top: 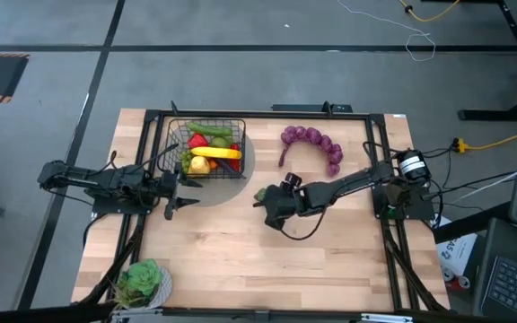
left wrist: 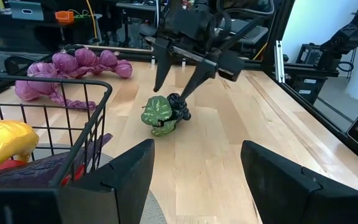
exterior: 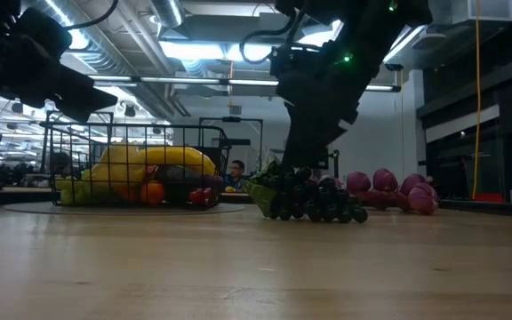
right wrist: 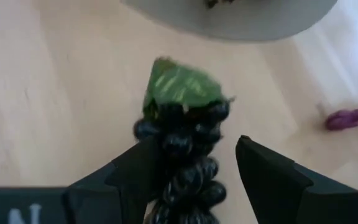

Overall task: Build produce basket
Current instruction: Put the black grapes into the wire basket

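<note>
High view, item list: small square black wire-mesh basket point(top: 206, 146) on a grey round mat at the far left of the light wooden table point(top: 330, 260), already holding a yellow banana, red pepper, orange and green pieces. Dark grape bunch with a green leaf point(left wrist: 166, 114) lies on the boards right of the basket, mid-table; the right gripper point(top: 265, 197) stands over it with fingers spread to either side, no squeeze evident. Handling, as judged: toy plastic, light, knobbly, likely somewhat yielding; beads may roll under smooth pads, so a hold across the thick middle of the cluster looks safer than the leaf. Purple bunch point(top: 314, 144) lies far right, well apart. Left gripper point(top: 179, 187) waits just beside the basket's near side, fingers spread and empty. Clearance: open boards between grapes and basket; basket rim and the left arm are the edges to mind. Green leafy item point(top: 142, 282) sits at the near left corner.
</note>
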